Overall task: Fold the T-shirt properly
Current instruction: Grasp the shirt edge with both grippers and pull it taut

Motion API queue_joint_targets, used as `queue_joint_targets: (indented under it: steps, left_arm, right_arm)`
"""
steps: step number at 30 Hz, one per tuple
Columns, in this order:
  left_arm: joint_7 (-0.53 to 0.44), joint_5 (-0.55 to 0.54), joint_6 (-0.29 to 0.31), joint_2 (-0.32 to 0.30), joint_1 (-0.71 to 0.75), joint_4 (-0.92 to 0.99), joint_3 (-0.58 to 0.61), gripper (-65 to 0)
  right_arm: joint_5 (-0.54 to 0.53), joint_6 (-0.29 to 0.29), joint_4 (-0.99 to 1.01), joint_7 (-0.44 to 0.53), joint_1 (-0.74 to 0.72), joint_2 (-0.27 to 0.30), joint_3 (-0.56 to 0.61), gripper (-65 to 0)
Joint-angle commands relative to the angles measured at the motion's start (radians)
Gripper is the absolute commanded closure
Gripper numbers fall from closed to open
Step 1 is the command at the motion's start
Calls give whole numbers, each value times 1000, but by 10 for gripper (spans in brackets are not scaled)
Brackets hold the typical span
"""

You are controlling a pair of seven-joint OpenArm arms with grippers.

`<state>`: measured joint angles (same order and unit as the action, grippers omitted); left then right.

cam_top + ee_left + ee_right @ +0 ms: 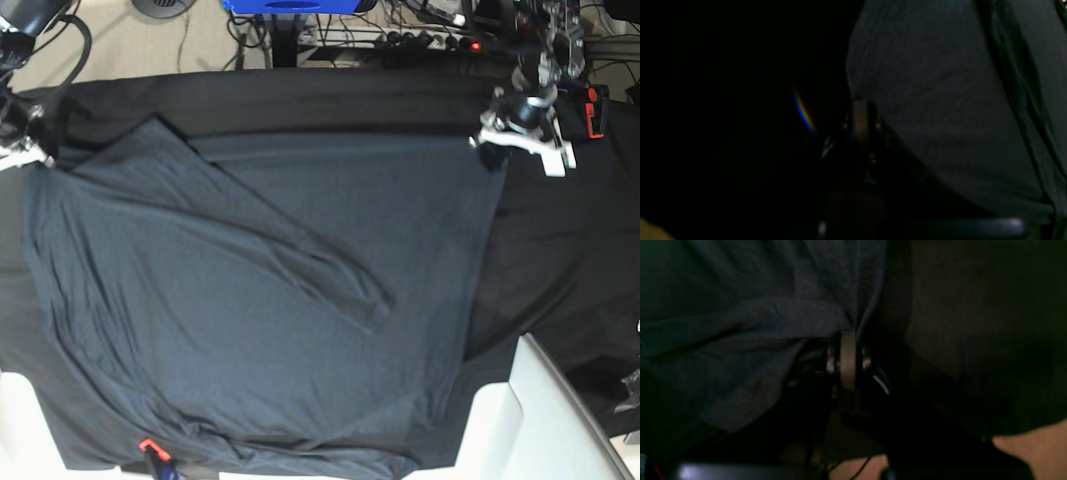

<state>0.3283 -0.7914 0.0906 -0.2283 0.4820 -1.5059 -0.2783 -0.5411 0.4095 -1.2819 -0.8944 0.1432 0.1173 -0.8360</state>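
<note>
Base view: both grippers, left (492, 148) at two o'clock, right (40, 160) at ten, clamp T-shirt (250, 330) corners, apparently to stretch it flat.

1 T-shirt (250, 330), 1 black tablecloth (570, 250), 2 grippers: left (492, 150), right (42, 160).

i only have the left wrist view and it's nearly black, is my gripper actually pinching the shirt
Observer: Yes. In the base view the left gripper is shut on the T-shirt's far corner.
Operator: what's the other arm doing
Observer: The right gripper is shut on the opposite far corner, with the fabric bunching into it.
Operator: is the shirt flat
Observer: Mostly spread on the black tablecloth, but one diagonal flap lies folded across the middle.
</note>
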Motion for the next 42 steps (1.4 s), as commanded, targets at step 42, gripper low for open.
queue_joint_targets:
  steps: [42]
  left_arm:
    - [323,-181,-94,30,-415,222,-77,0]
  right_arm:
    - [-6,-556,428,-65,-445,229,330,0]
